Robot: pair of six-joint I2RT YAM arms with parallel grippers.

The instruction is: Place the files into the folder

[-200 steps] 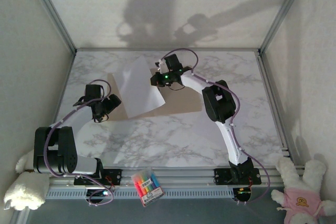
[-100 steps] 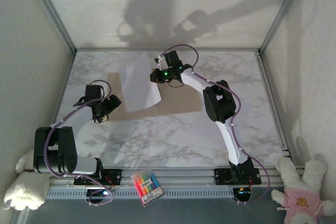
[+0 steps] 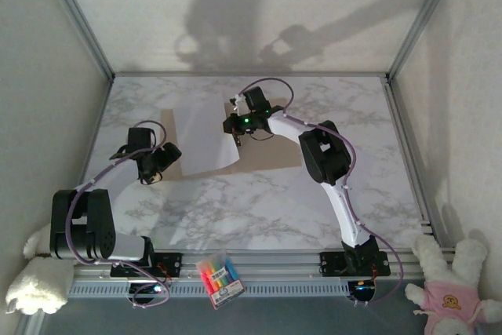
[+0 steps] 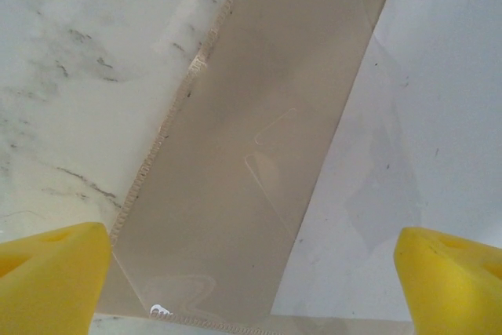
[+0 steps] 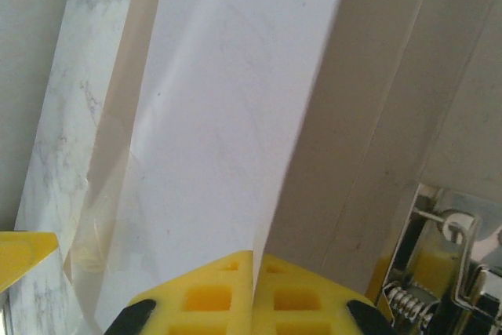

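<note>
Lying across the open folder (image 3: pixel 271 153) on the tabletop (image 3: pixel 259 202), the files (image 3: pixel 205 135) are pinched at one edge by the right claw (image 5: pixel 252 272); the left claw (image 4: pixel 251 268) hovers spread. Placement judged underway; next, release flat, then close the folder.

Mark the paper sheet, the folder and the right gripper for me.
paper sheet (image 3: pixel 205 132), top external view, middle of the white sheet.
folder (image 3: pixel 271 156), top external view, bare brown leaf right of the sheet.
right gripper (image 5: pixel 252 276), right wrist view, seam between its shut yellow fingertips.
</note>
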